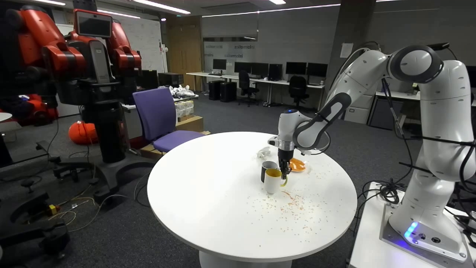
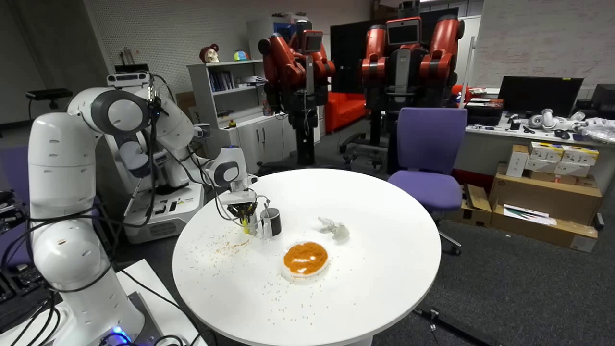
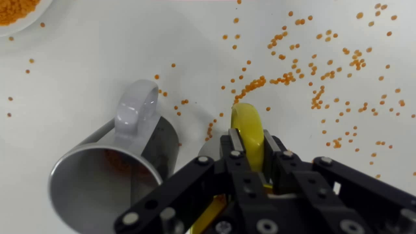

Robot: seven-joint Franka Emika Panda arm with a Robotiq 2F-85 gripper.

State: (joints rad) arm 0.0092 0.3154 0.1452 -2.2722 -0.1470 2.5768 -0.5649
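Observation:
A white mug with a yellow inside is held upright a little above the white table. My gripper is shut on its yellow handle, one finger on each side. The gripper's body covers most of this mug in the wrist view, where a strip of its yellow inside shows. Close beside it stands a grey and black mug, its pale handle turned toward the top of the wrist view. Some orange bits lie inside that mug. In both exterior views the arm reaches down to the mugs from above.
A white plate heaped with orange pellets sits near the mugs. Loose pellets are scattered over the round table. Crumpled plastic lies beyond the plate. A purple chair stands at the table's edge.

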